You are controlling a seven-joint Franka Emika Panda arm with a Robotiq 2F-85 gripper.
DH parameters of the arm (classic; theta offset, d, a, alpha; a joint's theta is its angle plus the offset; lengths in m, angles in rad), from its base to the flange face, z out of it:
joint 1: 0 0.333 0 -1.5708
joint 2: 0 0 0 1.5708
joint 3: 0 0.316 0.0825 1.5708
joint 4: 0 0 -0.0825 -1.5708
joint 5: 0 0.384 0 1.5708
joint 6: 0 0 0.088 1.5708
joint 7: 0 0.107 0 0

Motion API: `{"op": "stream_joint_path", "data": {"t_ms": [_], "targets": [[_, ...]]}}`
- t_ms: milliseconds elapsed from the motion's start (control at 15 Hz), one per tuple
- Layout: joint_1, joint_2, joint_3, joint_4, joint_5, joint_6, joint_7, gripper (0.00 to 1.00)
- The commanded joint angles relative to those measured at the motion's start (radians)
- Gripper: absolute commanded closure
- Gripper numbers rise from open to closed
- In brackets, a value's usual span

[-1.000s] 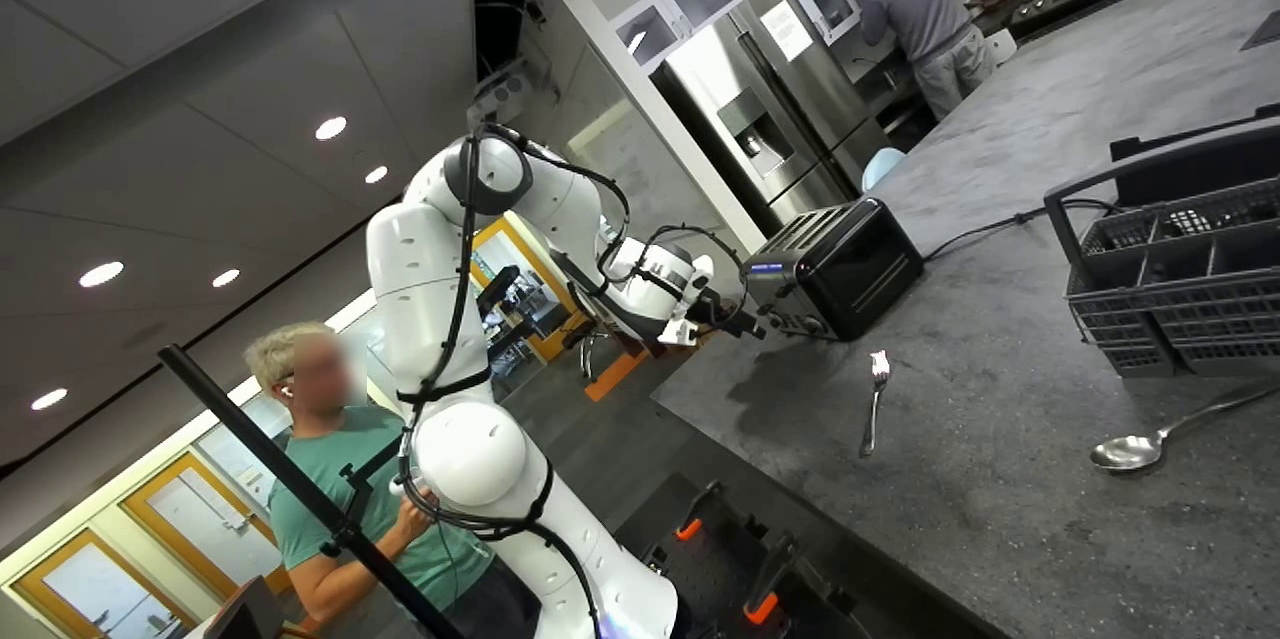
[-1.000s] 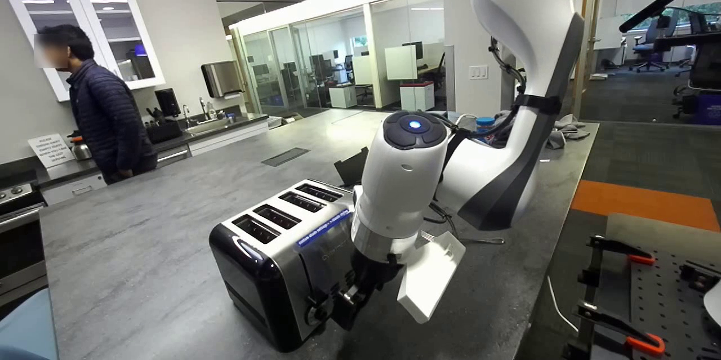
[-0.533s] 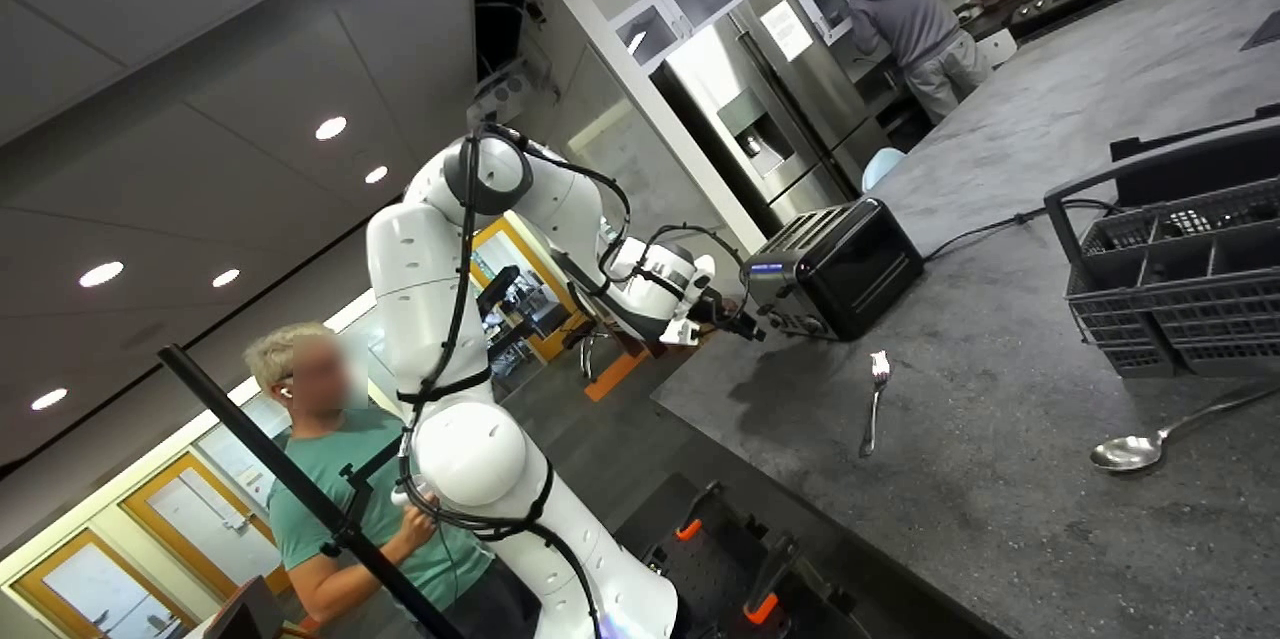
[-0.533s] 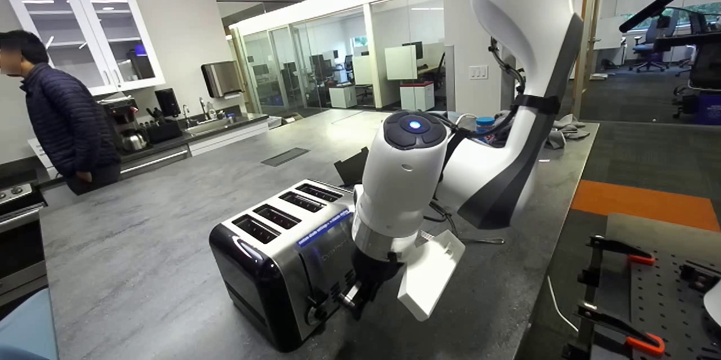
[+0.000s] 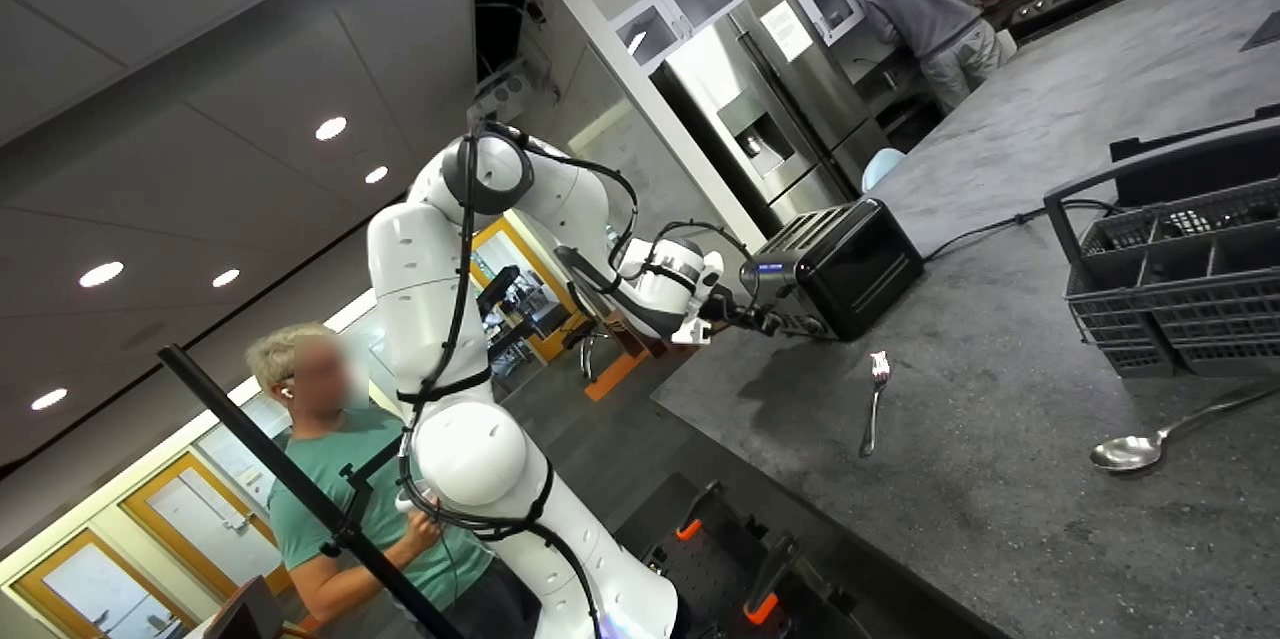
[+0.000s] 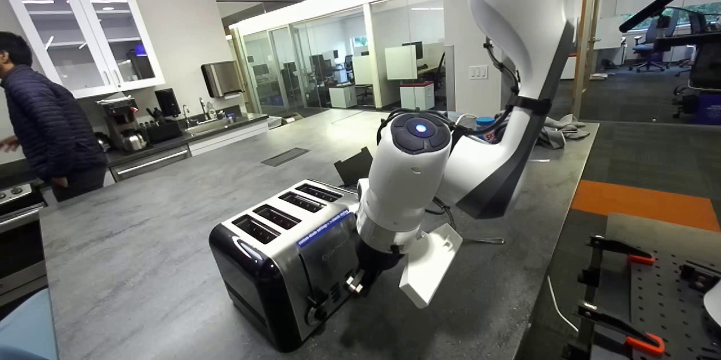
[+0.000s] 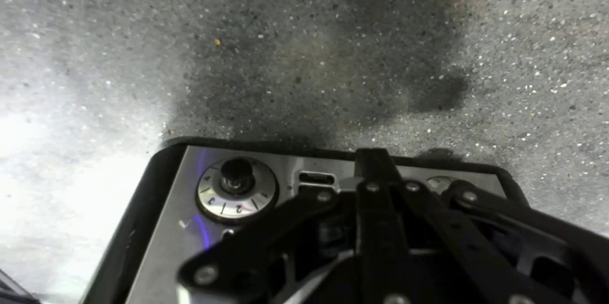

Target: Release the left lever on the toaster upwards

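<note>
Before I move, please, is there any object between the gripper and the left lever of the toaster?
Nothing visible stands between the gripper and the left lever, which shows in an exterior view. The wrist view does not show this lever clearly.

Rounded white arm [image 5: 425, 309], black cables [image 5: 467, 229]; black tool [image 7: 377, 163] with apparently silvery screw heads [image 7: 206, 275].

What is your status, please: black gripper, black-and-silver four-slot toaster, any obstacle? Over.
Gripper shut, in front of toaster, contact unclear. Black left lever appears down. Silver metal fork on grey countertop, likely not in the way.
</note>
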Motion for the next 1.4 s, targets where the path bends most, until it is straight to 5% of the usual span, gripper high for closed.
{"op": "stream_joint_path", "data": {"t_ms": [0, 1333], "targets": [[0.019, 0.015, -0.011, 0.022, -0.048, 0.01, 0.06, 1.0], [0.056, 0.094, -0.046, 0.106, -0.092, -0.017, 0.091, 1.0]]}}
